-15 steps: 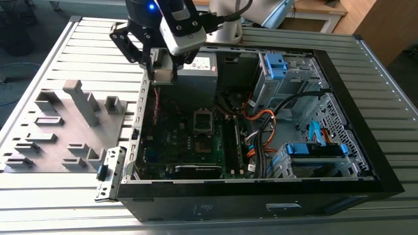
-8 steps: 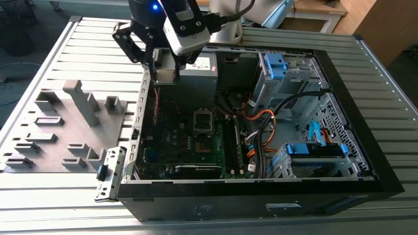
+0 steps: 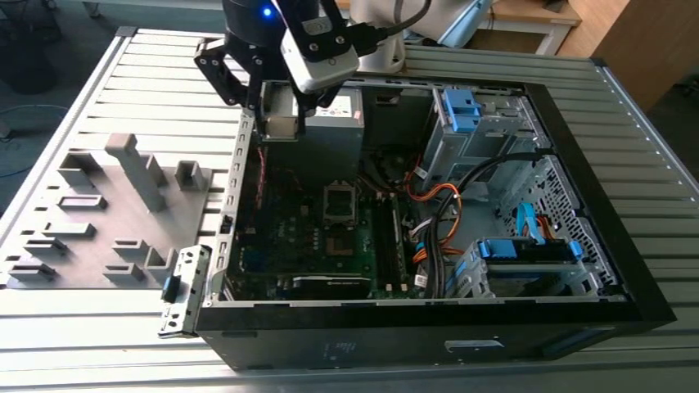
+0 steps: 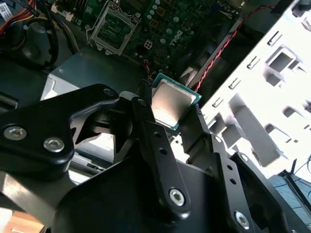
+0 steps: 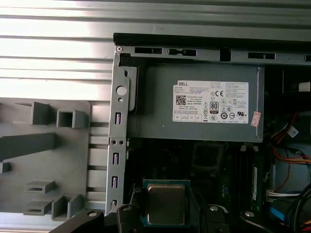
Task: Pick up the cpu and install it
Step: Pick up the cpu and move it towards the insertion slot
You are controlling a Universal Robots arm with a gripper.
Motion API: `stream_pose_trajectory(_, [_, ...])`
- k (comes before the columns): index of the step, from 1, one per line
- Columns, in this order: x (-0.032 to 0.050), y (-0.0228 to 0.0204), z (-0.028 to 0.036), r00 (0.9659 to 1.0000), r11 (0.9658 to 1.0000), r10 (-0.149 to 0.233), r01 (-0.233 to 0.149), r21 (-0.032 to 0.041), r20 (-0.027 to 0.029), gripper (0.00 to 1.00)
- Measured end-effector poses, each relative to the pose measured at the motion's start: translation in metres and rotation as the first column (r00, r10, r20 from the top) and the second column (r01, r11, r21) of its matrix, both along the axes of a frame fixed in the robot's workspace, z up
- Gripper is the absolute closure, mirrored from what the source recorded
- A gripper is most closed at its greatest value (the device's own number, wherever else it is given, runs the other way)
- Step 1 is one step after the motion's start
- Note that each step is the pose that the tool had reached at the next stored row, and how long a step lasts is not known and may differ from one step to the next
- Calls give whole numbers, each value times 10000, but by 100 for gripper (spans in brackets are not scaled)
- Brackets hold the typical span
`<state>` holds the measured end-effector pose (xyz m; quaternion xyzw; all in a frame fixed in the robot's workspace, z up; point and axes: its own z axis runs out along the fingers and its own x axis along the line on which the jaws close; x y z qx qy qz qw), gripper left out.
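My gripper (image 3: 281, 123) hangs over the back left corner of the open computer case (image 3: 611, 270), shut on the cpu (image 4: 172, 101). The cpu is a thin square chip with a silvery top and a green edge, pinched by two opposite sides between the black fingers (image 4: 146, 124). In the first wrist view the cpu (image 5: 165, 204) sits between the fingers (image 5: 127, 214), above the motherboard. The empty cpu socket (image 3: 340, 205) lies on the motherboard, nearer the case's middle; its open metal frame (image 4: 112, 26) also appears in the second wrist view.
A grey power-supply box (image 5: 194, 104) with a white label sits below the gripper. A grey plastic tray (image 3: 110, 213) with raised blocks lies outside the case at the exterior view's left. Orange and black cables (image 3: 437, 205) and blue drive brackets (image 3: 525, 250) fill the case's right side.
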<state>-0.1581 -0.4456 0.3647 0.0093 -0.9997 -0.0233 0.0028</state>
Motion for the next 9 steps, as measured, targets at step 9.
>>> stream_pose_trajectory(9, [6,0,0,10000,10000,-1,1,0,0,53])
